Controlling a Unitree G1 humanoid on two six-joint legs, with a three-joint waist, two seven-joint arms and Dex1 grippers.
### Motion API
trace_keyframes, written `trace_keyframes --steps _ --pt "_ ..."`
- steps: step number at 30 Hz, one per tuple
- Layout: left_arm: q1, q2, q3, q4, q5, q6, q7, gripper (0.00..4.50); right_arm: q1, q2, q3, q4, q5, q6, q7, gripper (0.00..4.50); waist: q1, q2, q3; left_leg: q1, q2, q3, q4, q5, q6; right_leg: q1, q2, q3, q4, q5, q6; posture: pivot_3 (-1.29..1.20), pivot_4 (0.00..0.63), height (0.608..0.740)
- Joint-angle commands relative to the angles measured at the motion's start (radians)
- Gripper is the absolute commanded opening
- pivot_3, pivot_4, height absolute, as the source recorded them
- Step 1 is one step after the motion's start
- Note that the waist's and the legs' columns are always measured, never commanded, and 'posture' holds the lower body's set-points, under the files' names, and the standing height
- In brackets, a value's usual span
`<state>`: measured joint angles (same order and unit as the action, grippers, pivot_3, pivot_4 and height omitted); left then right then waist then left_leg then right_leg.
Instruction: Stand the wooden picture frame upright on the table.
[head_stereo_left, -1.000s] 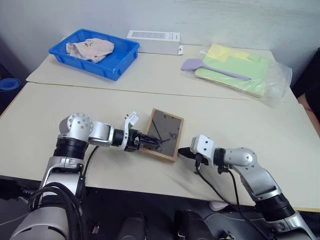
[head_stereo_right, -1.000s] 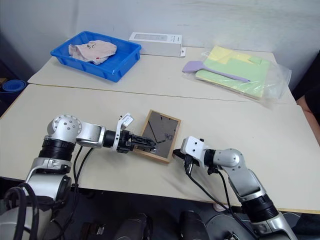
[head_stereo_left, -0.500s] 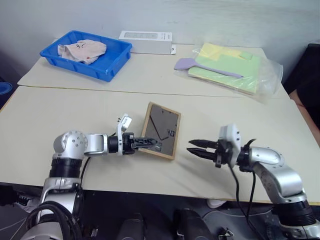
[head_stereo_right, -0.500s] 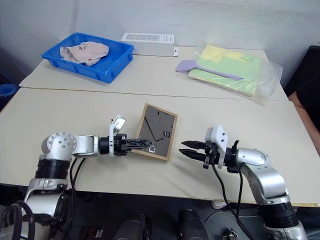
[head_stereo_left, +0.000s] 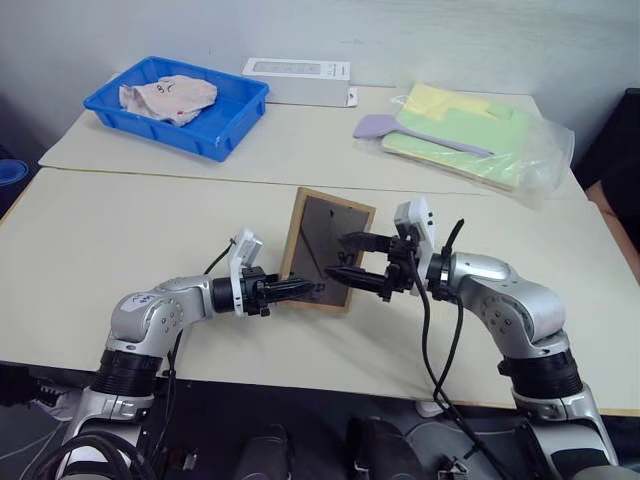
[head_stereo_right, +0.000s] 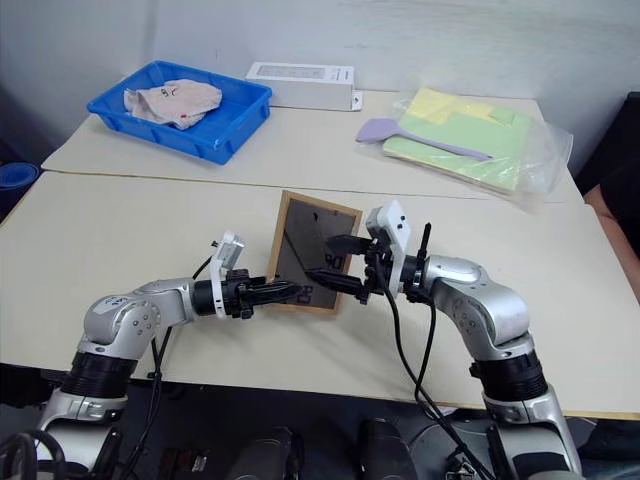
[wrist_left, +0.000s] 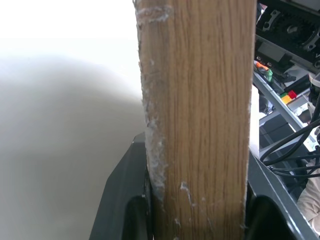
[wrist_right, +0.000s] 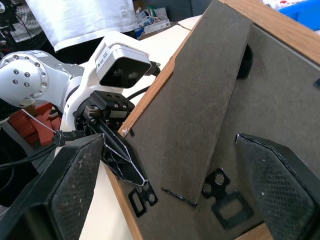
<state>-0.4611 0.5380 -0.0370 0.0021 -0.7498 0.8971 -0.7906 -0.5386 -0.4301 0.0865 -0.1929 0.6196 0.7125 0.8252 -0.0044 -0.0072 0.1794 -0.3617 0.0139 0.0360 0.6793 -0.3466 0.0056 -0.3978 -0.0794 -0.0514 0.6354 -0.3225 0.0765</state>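
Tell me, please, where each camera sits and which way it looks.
Left eye and right eye: on the head, looking forward and down over both arms at the table and picture frame.
Left wrist: on the left arm, looking along the left hand at the frame's wooden edge, clamped between its fingers.
Right wrist: on the right arm, looking between the open right hand at the frame's dark back; the left hand shows too.
All views share the frame.

I see the table (head_stereo_left: 120, 215) — beyond the jaws lie a blue tray (head_stereo_left: 180, 108), a white box (head_stereo_left: 297, 80) and a plastic-wrapped green pad (head_stereo_left: 470, 135) with a purple spatula (head_stereo_left: 420, 135).
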Motion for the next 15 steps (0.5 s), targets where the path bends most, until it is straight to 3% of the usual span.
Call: trace_keyframes --steps 1,9,15 --pt "-0.001 -0.002 -0.008 -0.031 0.031 -0.004 -0.003 1.27 -0.026 0.051 0.034 -0.015 0.013 -0.016 0.019 4.36 -0.001 0.0 0.0 0.0 0.0 0.0 0.0 0.0 0.0 0.0 0.0 0.0 0.0 0.0 0.0 0.0 0.15 0.74" --pt "-0.019 -0.027 0.049 -0.018 -0.034 0.125 0.022 1.27 0.07 -0.051 0.025 -0.151 0.062 -0.045 0.189 4.36 0.002 0.0 0.0 -0.004 0.0 -0.002 0.0 -0.002 0.002 -0.001 0.0 -0.001 0.0 0.0 0.001 0.0 0.15 0.74" --pt "-0.055 -0.037 0.108 0.014 -0.113 0.262 0.03 1.27 0.116 -0.106 0.048 -0.107 -0.094 -0.277 0.253 4.36 0.0 0.0 0.0 -0.008 0.0 -0.001 0.002 -0.002 0.003 -0.004 0.0 -0.001 0.001 0.001 0.001 0.0 0.15 0.74"
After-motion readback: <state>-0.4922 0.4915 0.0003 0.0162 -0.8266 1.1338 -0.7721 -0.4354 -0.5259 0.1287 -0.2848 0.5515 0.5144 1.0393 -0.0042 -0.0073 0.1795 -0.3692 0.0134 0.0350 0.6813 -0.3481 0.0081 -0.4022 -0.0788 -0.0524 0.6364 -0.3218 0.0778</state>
